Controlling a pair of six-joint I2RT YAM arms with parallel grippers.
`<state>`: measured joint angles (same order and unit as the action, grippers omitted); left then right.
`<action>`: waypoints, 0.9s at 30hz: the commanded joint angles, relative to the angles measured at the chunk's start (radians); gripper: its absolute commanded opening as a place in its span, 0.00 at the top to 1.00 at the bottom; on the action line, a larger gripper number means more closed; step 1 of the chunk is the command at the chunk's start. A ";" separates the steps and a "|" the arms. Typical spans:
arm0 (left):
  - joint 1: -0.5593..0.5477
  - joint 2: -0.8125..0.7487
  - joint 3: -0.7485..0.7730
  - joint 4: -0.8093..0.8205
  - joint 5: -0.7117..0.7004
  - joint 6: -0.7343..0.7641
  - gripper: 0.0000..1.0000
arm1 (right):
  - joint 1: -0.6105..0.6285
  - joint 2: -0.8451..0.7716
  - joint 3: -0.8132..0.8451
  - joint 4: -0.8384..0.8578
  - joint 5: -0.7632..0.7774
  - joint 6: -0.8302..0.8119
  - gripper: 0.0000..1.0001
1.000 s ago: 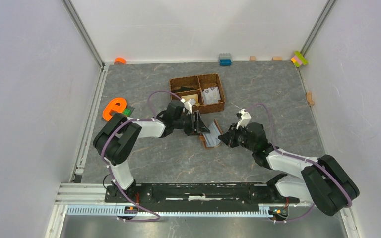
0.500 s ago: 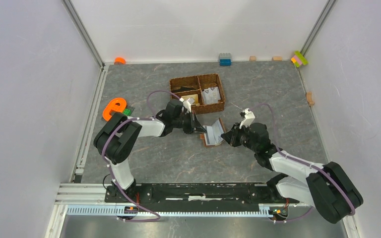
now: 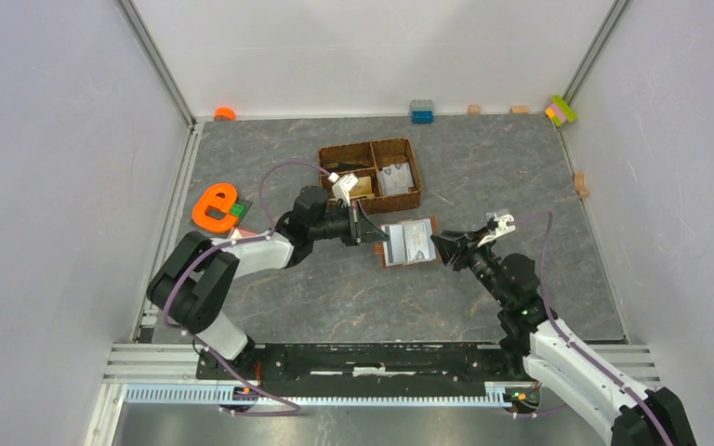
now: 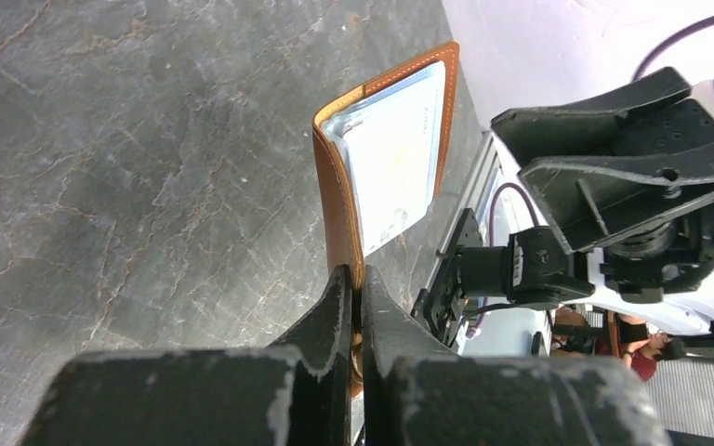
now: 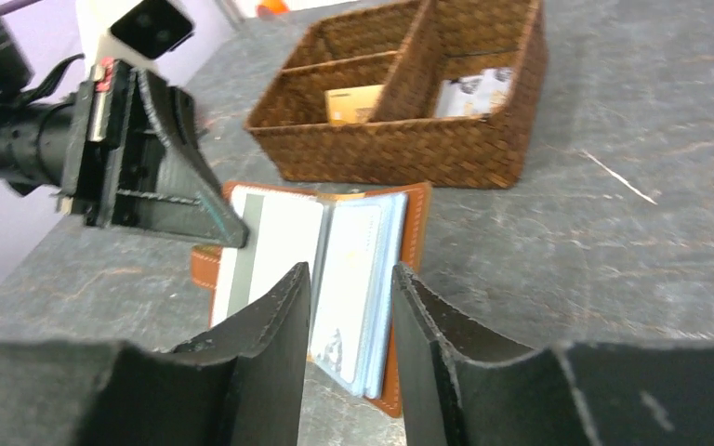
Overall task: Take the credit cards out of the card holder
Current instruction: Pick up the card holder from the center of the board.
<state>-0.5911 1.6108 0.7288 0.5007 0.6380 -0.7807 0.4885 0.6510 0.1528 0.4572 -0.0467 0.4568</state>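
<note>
Table (image 3: 335, 297): left pincer (image 4: 354, 281) pinches card holder (image 3: 409, 243); print on credit cards (image 5: 353, 269) illegible

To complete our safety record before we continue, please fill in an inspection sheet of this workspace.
Surface: grey marbled table.
Job's things: card holder open, pale credit cards in its pockets; gold card in woven basket.
Clutter: orange letter, blue brick, small blocks by the back wall.
Pincers: left pincer shut on the holder's cover; right pincer open, holding nothing.
Cables: purple cables loop over both arms.
Surroundings: white walls on three sides.
</note>
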 commanded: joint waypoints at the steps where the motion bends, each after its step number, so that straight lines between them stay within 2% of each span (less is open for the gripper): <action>1: -0.007 -0.076 -0.023 0.130 0.039 -0.029 0.98 | 0.000 0.021 -0.047 0.232 -0.195 -0.012 0.61; 5: -0.017 -0.118 -0.035 0.135 0.028 -0.022 0.98 | 0.001 0.156 -0.007 0.306 -0.375 0.030 0.70; 13: -0.041 -0.160 -0.043 0.181 0.062 -0.028 0.98 | 0.001 0.276 0.028 0.305 -0.410 0.076 0.75; 23: -0.087 -0.231 -0.067 0.243 0.087 -0.003 0.98 | -0.022 0.233 0.045 0.264 -0.441 0.084 0.75; 27: -0.087 -0.234 -0.071 0.258 0.093 -0.011 0.98 | -0.053 0.220 0.012 0.369 -0.508 0.147 0.74</action>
<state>-0.6647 1.4181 0.6632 0.6464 0.6651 -0.7807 0.4625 0.8841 0.1623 0.7128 -0.4995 0.5510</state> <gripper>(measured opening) 0.047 0.250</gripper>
